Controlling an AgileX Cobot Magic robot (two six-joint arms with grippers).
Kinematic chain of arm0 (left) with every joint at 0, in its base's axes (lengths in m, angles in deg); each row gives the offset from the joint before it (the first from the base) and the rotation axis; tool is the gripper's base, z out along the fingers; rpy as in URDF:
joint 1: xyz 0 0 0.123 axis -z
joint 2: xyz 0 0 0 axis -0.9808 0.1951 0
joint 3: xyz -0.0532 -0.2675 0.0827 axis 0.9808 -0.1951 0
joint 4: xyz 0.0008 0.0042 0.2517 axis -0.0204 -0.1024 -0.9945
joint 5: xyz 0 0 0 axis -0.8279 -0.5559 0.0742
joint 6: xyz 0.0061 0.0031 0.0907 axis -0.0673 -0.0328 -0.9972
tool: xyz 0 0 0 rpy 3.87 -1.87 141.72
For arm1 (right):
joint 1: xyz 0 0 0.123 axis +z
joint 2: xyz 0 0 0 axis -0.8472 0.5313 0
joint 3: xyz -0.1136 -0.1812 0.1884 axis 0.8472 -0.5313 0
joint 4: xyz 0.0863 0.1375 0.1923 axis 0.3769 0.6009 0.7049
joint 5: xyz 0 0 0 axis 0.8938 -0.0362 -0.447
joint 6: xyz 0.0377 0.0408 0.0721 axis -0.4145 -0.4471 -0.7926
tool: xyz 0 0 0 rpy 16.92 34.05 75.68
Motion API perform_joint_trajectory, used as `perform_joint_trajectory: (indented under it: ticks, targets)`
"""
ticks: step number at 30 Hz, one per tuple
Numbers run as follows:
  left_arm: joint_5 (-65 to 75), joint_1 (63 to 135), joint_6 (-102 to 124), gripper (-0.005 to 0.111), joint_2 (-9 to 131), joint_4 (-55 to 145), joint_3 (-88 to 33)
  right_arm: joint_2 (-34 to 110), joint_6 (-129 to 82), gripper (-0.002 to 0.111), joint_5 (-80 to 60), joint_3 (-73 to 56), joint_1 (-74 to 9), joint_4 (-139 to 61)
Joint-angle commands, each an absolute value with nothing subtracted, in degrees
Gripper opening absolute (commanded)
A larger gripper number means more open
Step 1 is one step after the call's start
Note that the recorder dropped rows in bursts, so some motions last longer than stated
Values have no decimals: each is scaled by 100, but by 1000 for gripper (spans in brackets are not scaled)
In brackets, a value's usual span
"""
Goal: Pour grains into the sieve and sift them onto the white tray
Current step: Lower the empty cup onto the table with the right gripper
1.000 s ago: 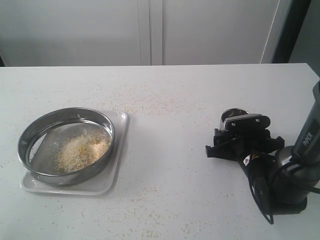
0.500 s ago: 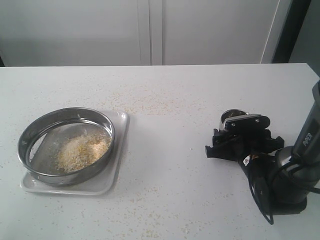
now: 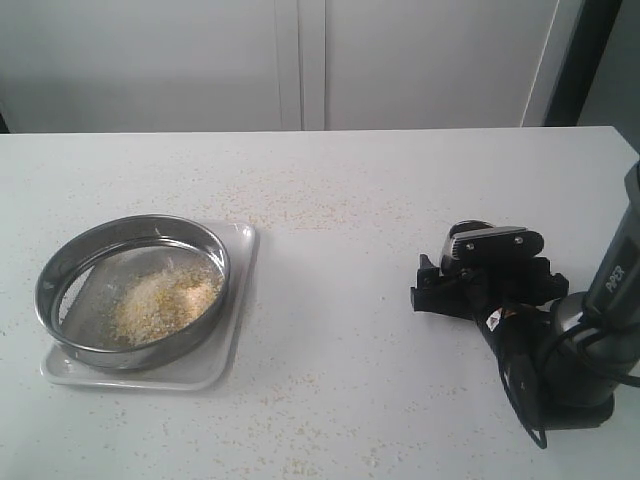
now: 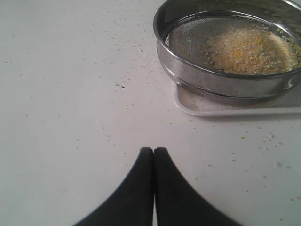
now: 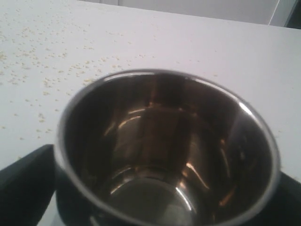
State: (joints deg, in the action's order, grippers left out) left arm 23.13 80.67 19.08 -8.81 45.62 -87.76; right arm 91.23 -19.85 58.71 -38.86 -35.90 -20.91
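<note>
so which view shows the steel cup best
The right wrist view: the steel cup fills the frame, its empty inside plain. The exterior view catches only a sliver of its rim; the left wrist view misses it.

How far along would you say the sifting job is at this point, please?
Pouring looks done: the grains sit in the sieve on the white tray, and the cup is empty. The right gripper has its jaws flanking it. Sifting is left; the left gripper is shut.
</note>
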Motion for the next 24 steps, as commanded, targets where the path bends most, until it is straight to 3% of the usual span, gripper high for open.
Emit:
perform_joint_trajectory:
  ticks: [1, 24]
  targets:
    - [2390, 8059, 1918, 0, -909, 4612, -8810, 9074, -2014, 95, 5958, -3878, -3622, -2088]
    - [2390, 8059, 1918, 0, -909, 4612, -8810, 7722, -1755, 95, 5958, -3878, -3622, -2049]
